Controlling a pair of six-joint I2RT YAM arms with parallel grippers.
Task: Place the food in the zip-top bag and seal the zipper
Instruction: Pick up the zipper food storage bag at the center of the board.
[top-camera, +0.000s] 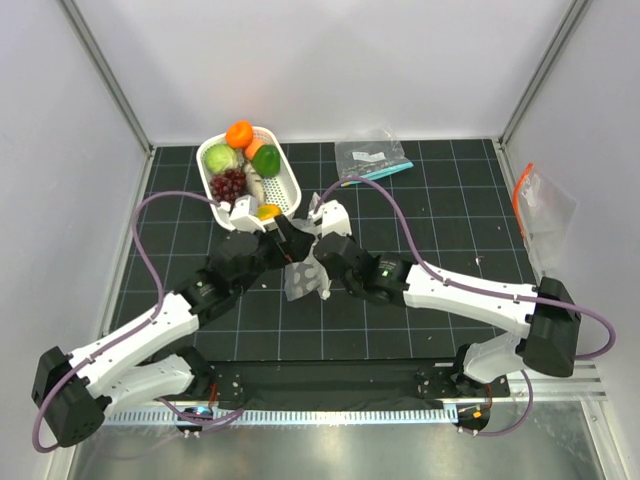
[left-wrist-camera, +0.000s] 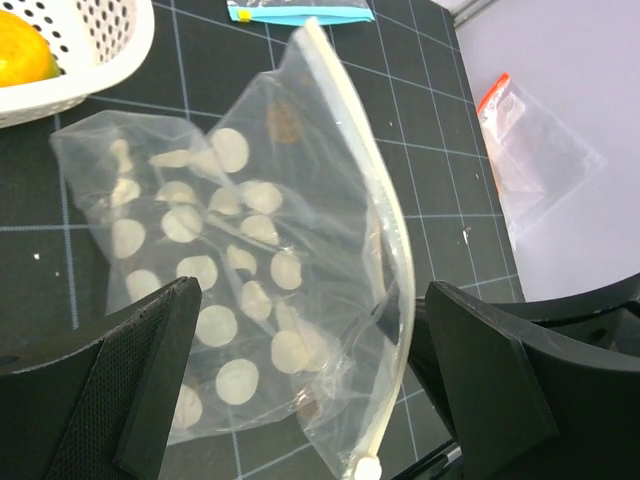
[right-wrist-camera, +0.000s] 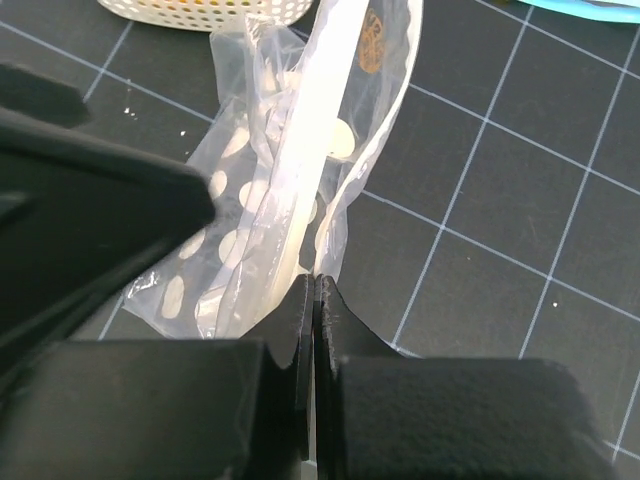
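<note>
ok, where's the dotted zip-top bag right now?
Top view: at table centre, the zip-top bag is just near-side of the white basket, its zipper pinched by the right end effector.

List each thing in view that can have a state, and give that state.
Clear white-dotted zip-top bag: empty, crumpled, pinched at its zipper.
Left gripper: open, straddling the bag.
Right gripper: shut on the zipper.
White perforated plastic basket: holding the toy food.
Small clear teal-strip bag: lying flat.
</note>
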